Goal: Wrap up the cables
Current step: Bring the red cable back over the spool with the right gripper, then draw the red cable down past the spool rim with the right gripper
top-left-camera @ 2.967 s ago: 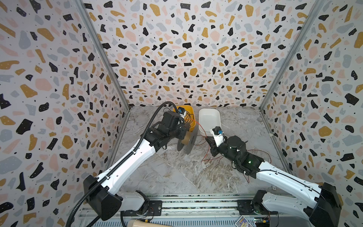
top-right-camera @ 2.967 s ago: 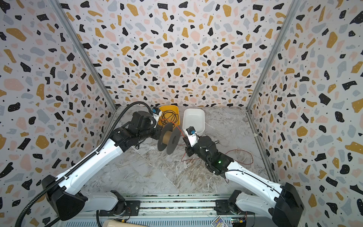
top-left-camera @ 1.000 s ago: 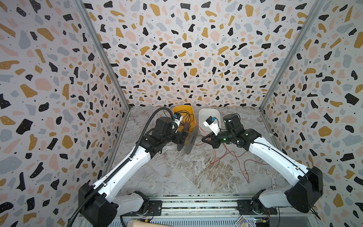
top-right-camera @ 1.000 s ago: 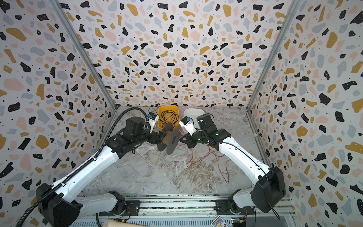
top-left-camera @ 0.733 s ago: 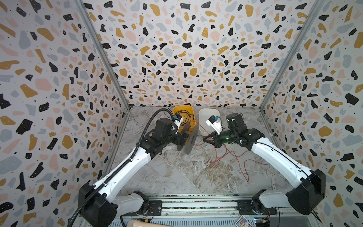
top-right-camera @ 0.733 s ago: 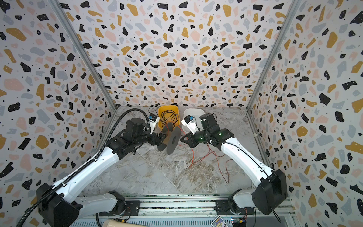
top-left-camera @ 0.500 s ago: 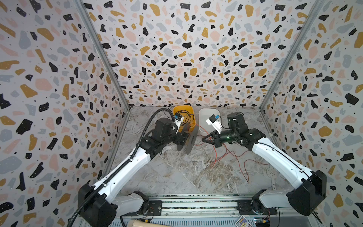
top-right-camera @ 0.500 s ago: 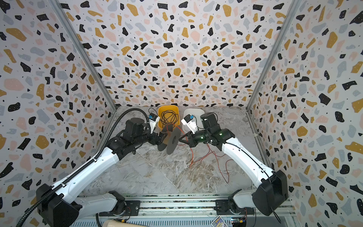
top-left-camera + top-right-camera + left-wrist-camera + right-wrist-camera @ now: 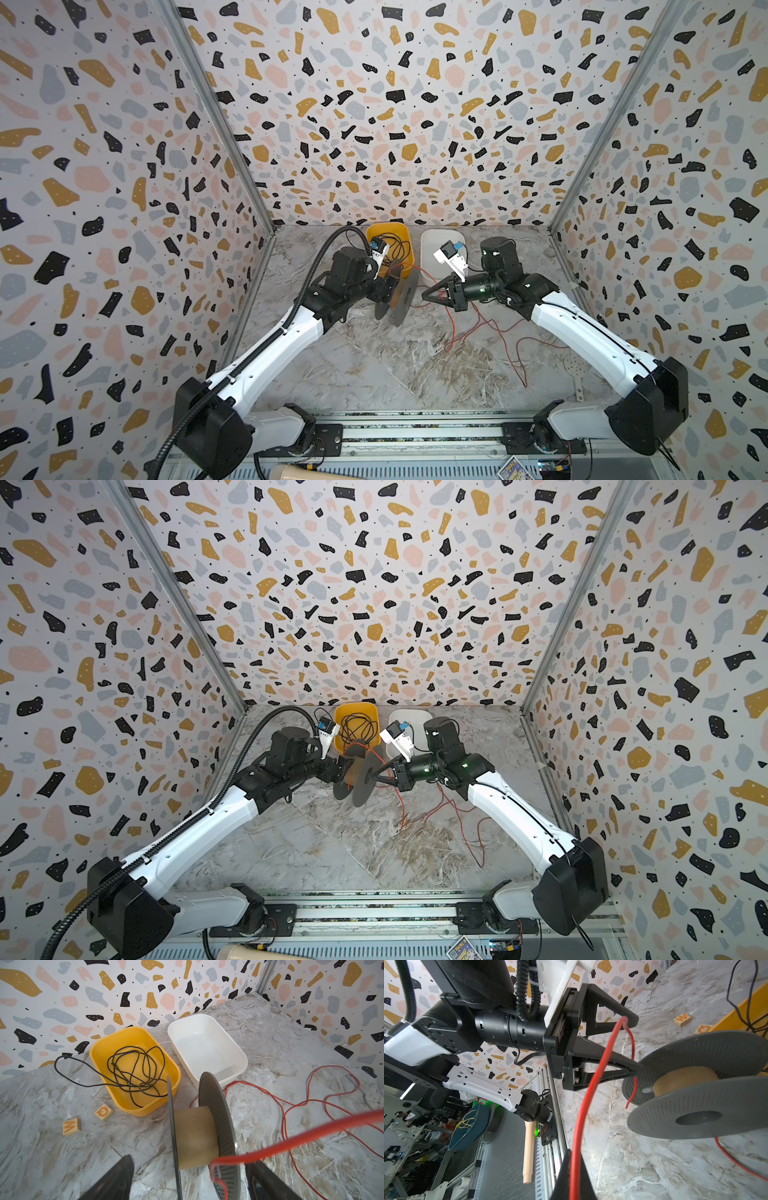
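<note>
With right gripper point(image 9: 426, 294) clamped on red wire point(image 9: 582, 1105) and left gripper point(image 9: 190, 1161) splayed astride spool point(image 9: 664, 1111), risks snagging wire, draped over left finger point(image 9: 633, 1019) beside spool, short of core point(image 9: 195, 1132).

marble table point(image 9: 62, 1157) | yellow tub point(image 9: 133, 1108) | white tub point(image 9: 207, 1017) | wooden blocks point(image 9: 72, 1126) | red wire point(image 9: 284, 1126)

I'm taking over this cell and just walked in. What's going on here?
The two arms are set up to wind the red wire onto a spool. The left gripper has its fingers wide at the spool; whether it grips it I cannot tell. The right gripper is shut on the wire close by, and the wire's end hangs over one left finger. No turns are on the spool yet; most of the wire lies loose on the table.
</note>
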Available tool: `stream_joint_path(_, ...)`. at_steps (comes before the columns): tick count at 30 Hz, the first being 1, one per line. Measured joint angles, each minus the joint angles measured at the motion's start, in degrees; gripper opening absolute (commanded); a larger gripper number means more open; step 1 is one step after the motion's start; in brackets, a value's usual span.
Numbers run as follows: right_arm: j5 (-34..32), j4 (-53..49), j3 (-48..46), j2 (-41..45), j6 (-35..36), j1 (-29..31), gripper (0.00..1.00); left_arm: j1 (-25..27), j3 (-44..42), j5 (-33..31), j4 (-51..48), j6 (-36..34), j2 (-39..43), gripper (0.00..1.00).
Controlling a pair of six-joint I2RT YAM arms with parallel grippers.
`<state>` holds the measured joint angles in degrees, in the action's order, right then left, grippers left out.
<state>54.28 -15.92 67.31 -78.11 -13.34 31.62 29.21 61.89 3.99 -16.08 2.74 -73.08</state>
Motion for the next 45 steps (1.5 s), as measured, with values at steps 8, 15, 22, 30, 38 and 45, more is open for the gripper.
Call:
stream_joint_path(8, 1.4, 2.8, -4.0, -5.4, -0.6, -3.0, 0.0, -2.1, -0.2, 1.7, 2.2, 0.4, -2.5, 0.78)
stream_joint_path(15, 2.7, 4.9, -4.0, -9.4, -0.3, -3.7, 0.0, -2.2, 0.0, 3.0, 2.8, 0.4, -7.0, 0.74)
stream_joint_path(22, 4.1, 6.2, -3.7, -9.9, -0.3, -3.7, 0.0, -2.2, 1.2, 3.1, 2.8, 0.2, -10.3, 0.72)
stream_joint_path(30, 5.4, 8.1, -2.6, -12.5, -0.5, -3.7, 0.0, -2.2, 1.9, 3.1, 3.8, 0.9, -11.7, 0.62)
stream_joint_path(38, 7.1, 10.9, -2.0, -14.0, -1.4, -3.7, 0.0, -2.6, 1.9, 2.9, 3.8, 1.2, -14.0, 0.48)
stream_joint_path(45, 7.6, 12.2, -1.4, -15.7, -1.9, -3.7, 0.0, -2.8, 1.9, 2.6, 3.7, 1.3, -14.0, 0.25)
